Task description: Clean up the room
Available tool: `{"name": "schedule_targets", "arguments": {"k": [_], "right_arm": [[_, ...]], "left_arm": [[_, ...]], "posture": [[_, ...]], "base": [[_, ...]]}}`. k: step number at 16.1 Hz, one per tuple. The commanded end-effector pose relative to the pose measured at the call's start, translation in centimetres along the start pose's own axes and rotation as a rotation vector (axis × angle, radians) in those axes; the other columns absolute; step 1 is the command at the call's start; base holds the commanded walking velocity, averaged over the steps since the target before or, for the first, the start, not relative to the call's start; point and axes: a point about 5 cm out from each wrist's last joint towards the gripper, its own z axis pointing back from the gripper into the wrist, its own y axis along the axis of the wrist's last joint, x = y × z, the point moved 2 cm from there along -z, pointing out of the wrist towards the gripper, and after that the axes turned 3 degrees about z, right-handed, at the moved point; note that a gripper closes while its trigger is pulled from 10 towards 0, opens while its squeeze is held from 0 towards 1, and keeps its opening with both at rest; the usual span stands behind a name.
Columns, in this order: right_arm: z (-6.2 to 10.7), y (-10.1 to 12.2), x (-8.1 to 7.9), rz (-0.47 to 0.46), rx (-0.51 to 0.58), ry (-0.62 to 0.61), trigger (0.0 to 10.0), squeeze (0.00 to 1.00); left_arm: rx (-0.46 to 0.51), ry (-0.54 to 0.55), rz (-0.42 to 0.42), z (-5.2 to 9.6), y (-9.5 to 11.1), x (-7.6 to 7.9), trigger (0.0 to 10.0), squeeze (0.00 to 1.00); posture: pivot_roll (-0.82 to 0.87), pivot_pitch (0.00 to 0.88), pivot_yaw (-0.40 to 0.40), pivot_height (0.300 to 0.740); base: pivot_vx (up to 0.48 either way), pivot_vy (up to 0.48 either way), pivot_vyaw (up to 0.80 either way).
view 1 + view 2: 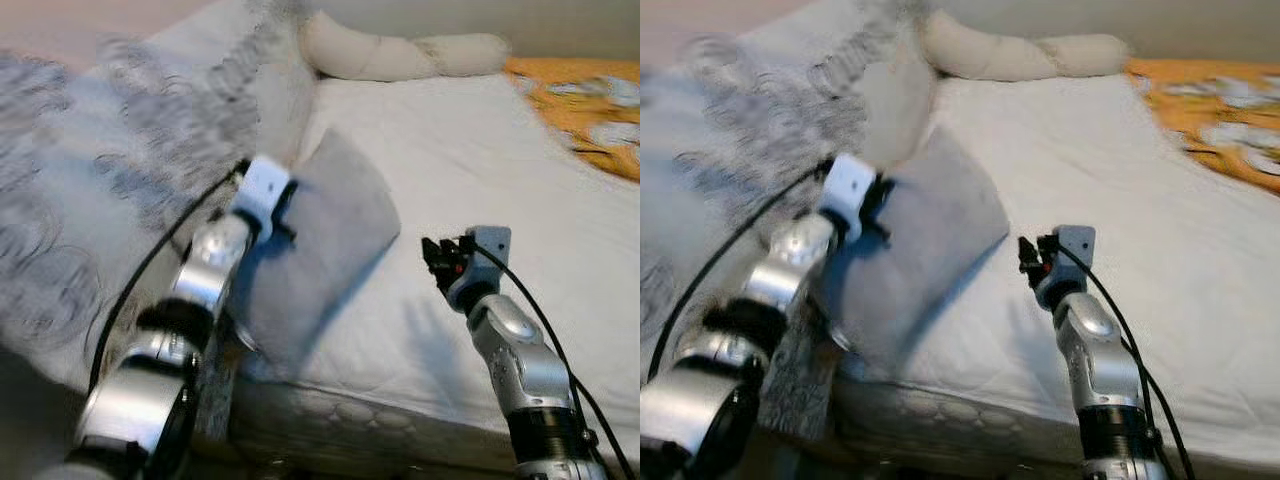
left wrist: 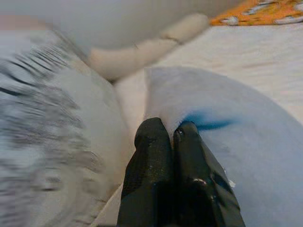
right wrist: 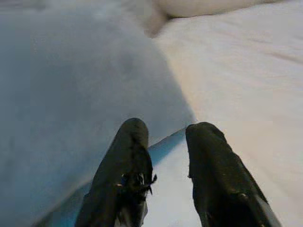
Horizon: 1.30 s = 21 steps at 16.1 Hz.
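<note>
Left end effector point(image 2: 173, 135) pinched closed on grey pillow's point(image 1: 335, 225) edge, lifted over bed point(image 1: 480, 160) at left; right end effector point(image 3: 163, 137) parted, empty, near pillow's right corner.

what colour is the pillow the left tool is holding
Plain light grey pillow, pinched by the left tool; clearest in the left eye view.

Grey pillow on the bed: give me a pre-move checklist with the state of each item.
1. Left gripper shut on the grey pillow: ok.
2. Pinch is on the pillow's edge: ok.
3. Right gripper open, beside the pillow's corner: ok.
4. Right gripper holds nothing: ok.
5. White sheet beyond the pillow bare for setting it down: ok.
6. Grip firm enough for a lift: cannot tell.
</note>
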Motion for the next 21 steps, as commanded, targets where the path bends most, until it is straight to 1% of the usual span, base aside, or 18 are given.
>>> {"name": "schedule_targets", "arguments": {"k": [1, 2, 4, 5, 6, 7, 8, 9, 10, 11, 12, 13, 14, 15, 16, 18, 19, 21], "right_arm": [[0.1, 0.7, -1.3, 0.05, 0.041, 0.1, 10.0, 1.0], [0.6, 1.1, -2.8, 0.12, 0.066, 0.236, 10.0, 1.0], [1.8, 1.3, -3.9, 0.144, 0.083, 0.377, 10.0, 1.0], [2.4, 1.7, -3.8, 0.159, 0.096, 0.432, 10.0, 1.0], [2.5, 1.8, -3.8, 0.161, 0.097, 0.442, 10.0, 1.0], [2.8, 2.0, -3.5, 0.184, 0.098, 0.468, 10.0, 0.59], [2.9, 2.3, -3.3, 0.205, 0.1, 0.476, 10.0, 0.26], [3.0, 2.4, -3.3, 0.211, 0.101, 0.478, 10.0, 0.0], [3.2, 2.7, -3.2, 0.22, 0.101, 0.49, 10.0, 0.0], [3.3, 2.8, -3.1, 0.225, 0.1, 0.496, 10.0, 0.0], [3.7, 3.0, -3.1, 0.248, 0.093, 0.516, 10.0, 0.0], [4.0, 3.2, -3.0, 0.259, 0.089, 0.525, 10.0, 0.0], [4.1, 3.3, -3.0, 0.262, 0.087, 0.527, 10.0, 0.0], [4.7, 3.6, -2.8, 0.272, 0.084, 0.535, 10.0, 0.0], [5.6, 3.9, -2.4, 0.285, 0.066, 0.541, 10.0, 0.0], [6.6, 4.2, -1.9, 0.294, 0.038, 0.543, 10.0, 0.0], [7.1, 4.3, -1.6, 0.3, 0.027, 0.543, 10.0, 0.0], [7.6, 4.4, -1.5, 0.301, 0.021, 0.543, 10.0, 0.0]], "left_arm": [[0.026, 0.047, -0.047, -0.1, 0.8, -1.4, 10.0, 0.0], [0.026, 0.063, -0.05, -0.2, 0.9, -1.9, 10.0, 0.0], [0.032, 0.113, -0.033, -0.3, 1.2, -2.9, 10.0, 0.0], [0.052, 0.182, 0.013, -0.3, 1.4, -3.9, 10.0, 0.0], [0.055, 0.199, 0.028, -0.3, 1.4, -4.2, 10.0, 0.0], [0.054, 0.23, 0.061, -0.5, 1.6, -4.5, 10.0, 0.0], [0.057, 0.23, 0.054, -0.8, 1.9, -4.4, 10.0, 0.0], [0.057, 0.227, 0.052, -0.9, 2.0, -4.3, 10.0, 0.0], [0.065, 0.172, 0.052, -1.7, 2.7, -3.2, 10.0, 0.0], [0.07, 0.152, 0.053, -1.9, 2.9, -2.7, 10.0, 0.0], [0.088, 0.111, 0.065, -2.5, 3.6, -1.4, 10.0, 0.0], [0.1, 0.093, 0.076, -2.9, 4.1, -0.6, 10.0, 0.0], [0.106, 0.09, 0.082, -3.1, 4.3, -0.4, 10.0, 0.0], [0.126, 0.084, 0.115, -3.5, 5.2, 0.2, 10.0, 0.0], [0.171, 0.078, 0.156, -4.3, 7.1, 1.0, 10.0, 0.0], [0.194, 0.131, 0.142, -4.8, 8.7, 0.7, 10.0, 0.0], [0.185, 0.174, 0.119, -4.8, 8.8, 0.2, 10.0, 0.0], [0.153, 0.254, 0.085, -4.4, 8.0, -0.9, 10.0, 0.0]], "posture": [[0.0, 0.0, 0.091, 0.74], [0.0, 0.0, 0.09, 0.74], [0.0, 0.0, 0.091, 0.74], [0.0, 0.0, 0.093, 0.74], [0.0, 0.0, 0.093, 0.74], [-0.01, 0.0, 0.098, 0.74], [-0.02, 0.0, 0.101, 0.74], [-0.03, 0.0, 0.102, 0.74], [-0.04, 0.0, 0.102, 0.74], [-0.05, 0.0, 0.102, 0.74], [-0.08, 0.0, 0.099, 0.74], [-0.09, 0.0, 0.097, 0.74], [-0.09, 0.0, 0.095, 0.74], [-0.12, 0.0, 0.079, 0.74], [-0.15, 0.0, 0.054, 0.74], [-0.18, 0.0, 0.034, 0.74], [-0.2, 0.004, 0.033, 0.74], [-0.22, 0.015, 0.038, 0.74]], "base": [[0.0, 0.0, 0.0], [0.0, 0.0, 0.0], [0.0, 0.0, 0.0], [0.0, 0.0, 0.0], [0.0, 0.0, 0.0], [0.0, 0.0, 0.0], [0.0, 0.0, 0.0], [0.0, 0.0, 0.0], [0.0, 0.0, 0.0], [0.0, 0.0, 0.0], [0.0, 0.0, 0.0], [0.0, 0.0, 0.0], [0.0, 0.0, 0.0], [0.0, 0.0, 0.0], [0.0, 0.0, 0.0], [0.0, 0.0, 0.0], [0.0, 0.0, 0.0], [0.0, 0.0, 0.0]]}}
